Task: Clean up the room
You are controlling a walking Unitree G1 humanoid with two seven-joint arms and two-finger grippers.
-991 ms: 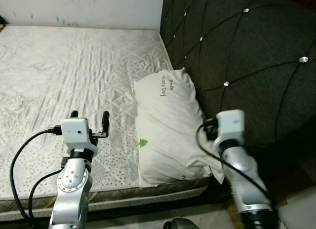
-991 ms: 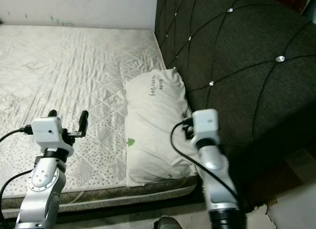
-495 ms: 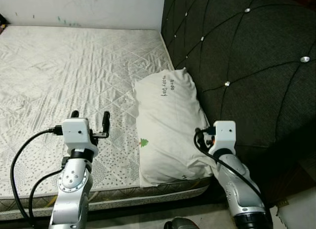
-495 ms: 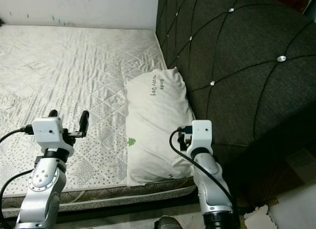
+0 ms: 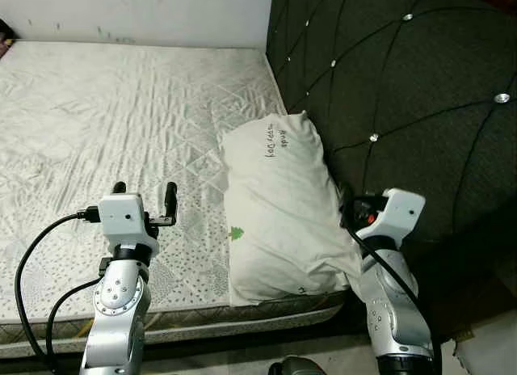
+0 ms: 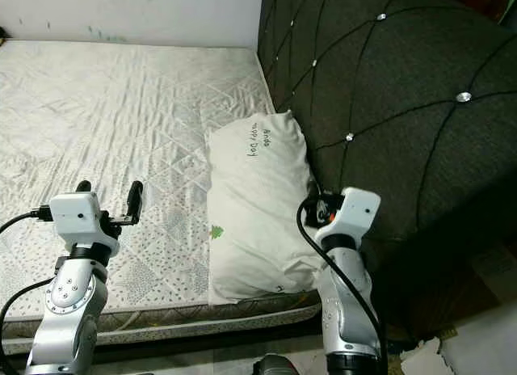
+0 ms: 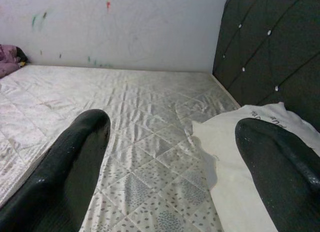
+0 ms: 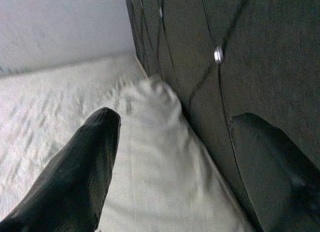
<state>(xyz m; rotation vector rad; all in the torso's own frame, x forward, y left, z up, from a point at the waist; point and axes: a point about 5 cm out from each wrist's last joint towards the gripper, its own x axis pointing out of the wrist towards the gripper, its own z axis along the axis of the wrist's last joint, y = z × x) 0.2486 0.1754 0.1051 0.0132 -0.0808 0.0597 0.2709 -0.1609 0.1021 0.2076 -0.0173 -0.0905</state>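
A white pillow (image 5: 279,209) lies on the right side of the bed, its long right edge pressed against the dark tufted headboard (image 5: 404,92) and its near end reaching the mattress's near edge. Handwriting marks its far end and a small green tree figure (image 5: 235,233) sits near its left edge. The pillow rests on a quilted, pale mattress (image 5: 105,124) that stretches left and far toward a white wall (image 7: 125,27) smudged with small colour marks. A bit of purple cloth (image 7: 7,59) lies at the far left corner of the mattress.

The right pincer (image 8: 170,157) is at the middle of the pillow's right edge, at the seam where pillow meets headboard; its two black fingers (image 8: 75,177) stand apart, one over the pillow and one by the headboard, gripping nothing. The left pincer (image 5: 144,199) hovers above the near part of the mattress, left of the pillow and apart from it, its fingers (image 7: 65,167) spread wide with nothing between them. A black cable (image 5: 32,254) loops from the left wrist down along the silver arm.
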